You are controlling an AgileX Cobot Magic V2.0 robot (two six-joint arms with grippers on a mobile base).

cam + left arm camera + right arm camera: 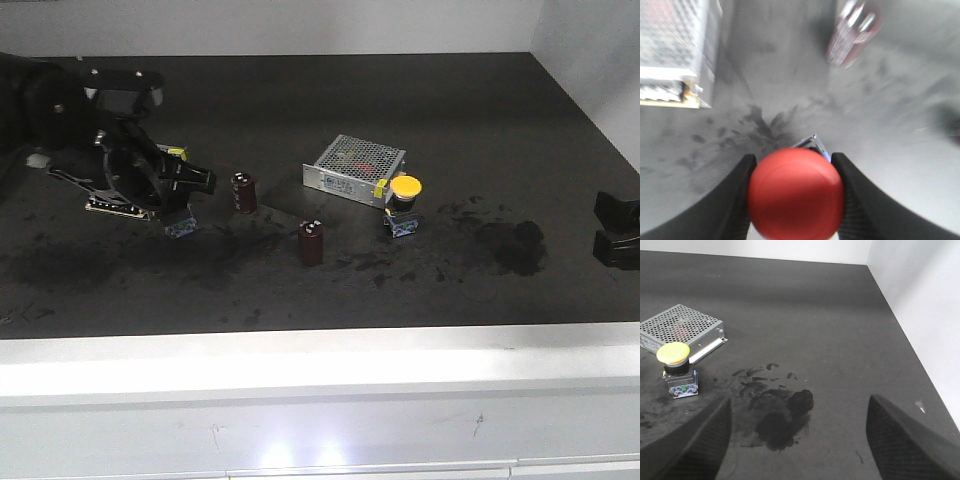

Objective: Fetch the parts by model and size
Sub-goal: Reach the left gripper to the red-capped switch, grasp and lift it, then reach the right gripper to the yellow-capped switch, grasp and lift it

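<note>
In the left wrist view the red-capped push-button switch [796, 192] fills the space between my left gripper's black fingers [735, 200], which are shut on its cap. A corner of its blue base shows behind the cap. From the front, my left gripper [180, 212] is at the table's left with the switch's blue base [182, 228] hanging under it, well clear of the surface. The yellow-capped switch [405, 190] [674, 352] stands upright beside the silver box. My right gripper [800, 440] hangs open at the far right [615, 230], well apart from the yellow switch, with only stained table between its fingers.
A silver perforated metal box [355, 165] [682, 325] [675, 50] lies mid-table. Two dark red capacitors stand upright, one [244, 192] near my left gripper and one [312, 242] closer to the front; one capacitor [852, 32] shows in the left wrist view. A white wall [920, 315] bounds the right side.
</note>
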